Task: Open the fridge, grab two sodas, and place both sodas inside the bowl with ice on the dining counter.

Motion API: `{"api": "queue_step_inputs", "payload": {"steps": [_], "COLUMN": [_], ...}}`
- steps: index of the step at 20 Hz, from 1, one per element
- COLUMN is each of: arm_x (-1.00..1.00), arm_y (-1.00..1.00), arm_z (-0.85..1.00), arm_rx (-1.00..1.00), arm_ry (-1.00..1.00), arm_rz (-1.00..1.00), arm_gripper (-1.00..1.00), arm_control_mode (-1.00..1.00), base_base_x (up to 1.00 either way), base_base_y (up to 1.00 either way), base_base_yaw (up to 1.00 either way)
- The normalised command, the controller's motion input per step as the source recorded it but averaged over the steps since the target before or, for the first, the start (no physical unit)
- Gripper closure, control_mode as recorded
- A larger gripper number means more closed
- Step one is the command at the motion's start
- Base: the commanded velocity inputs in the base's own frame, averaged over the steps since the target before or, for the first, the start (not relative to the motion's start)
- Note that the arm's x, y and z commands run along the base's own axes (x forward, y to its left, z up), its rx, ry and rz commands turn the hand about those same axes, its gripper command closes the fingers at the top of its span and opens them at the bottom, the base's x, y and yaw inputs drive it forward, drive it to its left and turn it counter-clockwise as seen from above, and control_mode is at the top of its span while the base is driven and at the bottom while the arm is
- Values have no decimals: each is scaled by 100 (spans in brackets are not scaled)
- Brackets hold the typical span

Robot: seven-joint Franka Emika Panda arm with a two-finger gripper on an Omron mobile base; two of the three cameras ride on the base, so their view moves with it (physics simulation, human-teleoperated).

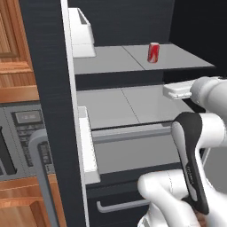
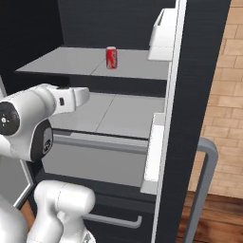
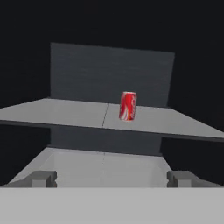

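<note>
The black fridge (image 1: 48,88) stands open, with grey shelves and drawers inside. One red soda (image 1: 153,52) stands upright on the upper shelf (image 2: 71,61), near its middle; the hand view has the same soda (image 3: 127,106) straight ahead. My gripper (image 3: 112,179) is open, its fingertips (image 3: 43,178) wide apart with nothing between them. It sits at the fridge's front, about level with the can and well short of it. The second soda, the bowl with ice and the dining counter are out of view.
The open doors flank the opening, each with white door bins (image 1: 82,31) and a curved grey handle (image 2: 203,190). A drawer with a grey pull (image 1: 119,206) lies below the shelves. A grey microwave panel (image 1: 26,128) and wood cabinets sit to the left, a brick wall (image 2: 232,71) to the right.
</note>
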Motion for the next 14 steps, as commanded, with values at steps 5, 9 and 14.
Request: {"api": "queue_step_inputs", "payload": {"steps": [5,9,14], "arm_x": [-1,0,10], "arm_y": [1,0,12], "arm_z": [22,10,43], "arm_rx": [0,0,0], "arm_ry": [-5,-5,-4], "arm_rz": [-2,0,0], "arm_gripper": [-100,-100,-100], "arm_control_mode": [-100,-100,-100], "base_base_x": [0,0,0], "base_base_y": [0,0,0], "base_base_yaw": [0,0,0]}}
